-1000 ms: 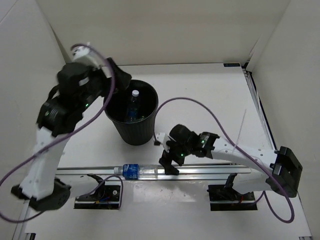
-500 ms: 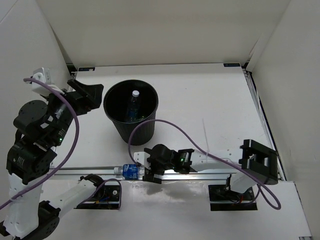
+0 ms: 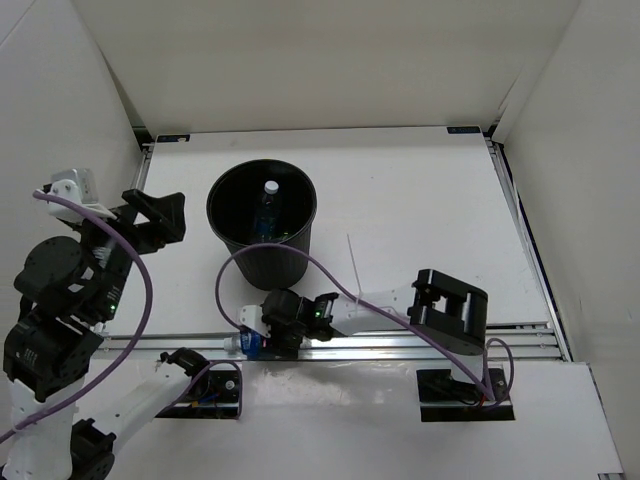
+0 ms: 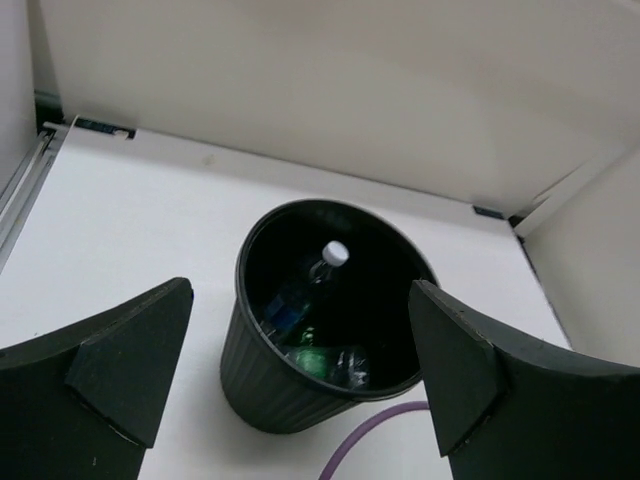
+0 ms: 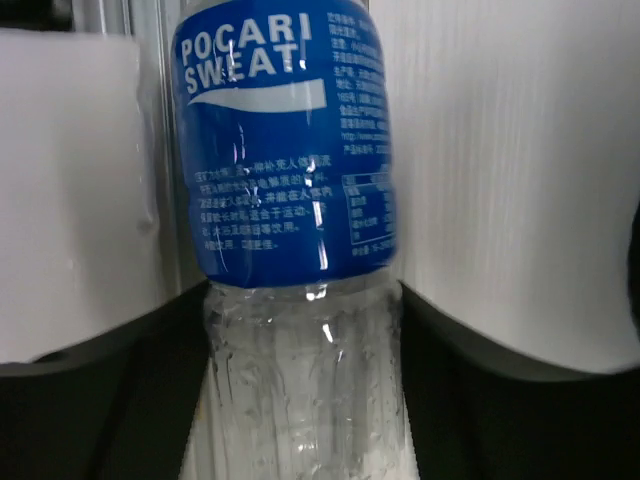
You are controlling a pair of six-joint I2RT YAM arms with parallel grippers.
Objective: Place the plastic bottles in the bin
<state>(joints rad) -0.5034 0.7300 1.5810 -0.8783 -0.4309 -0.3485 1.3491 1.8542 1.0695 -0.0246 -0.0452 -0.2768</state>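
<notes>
The black bin stands at the middle left of the table. Inside it I see a clear bottle with a white cap and a green bottle. Another clear bottle with a blue label lies on the rail at the near edge. My right gripper is shut on it. In the right wrist view the fingers press both sides of the clear body of that bottle. My left gripper hangs open and holds nothing, left of the bin.
An aluminium rail runs along the near edge. A purple cable loops from the right arm past the bin's base. White walls close in the table on the left, back and right.
My right arm reached left along the rail and shut its jaws on the lying bottle. My left arm drew back from over the bin to the left, still open.
</notes>
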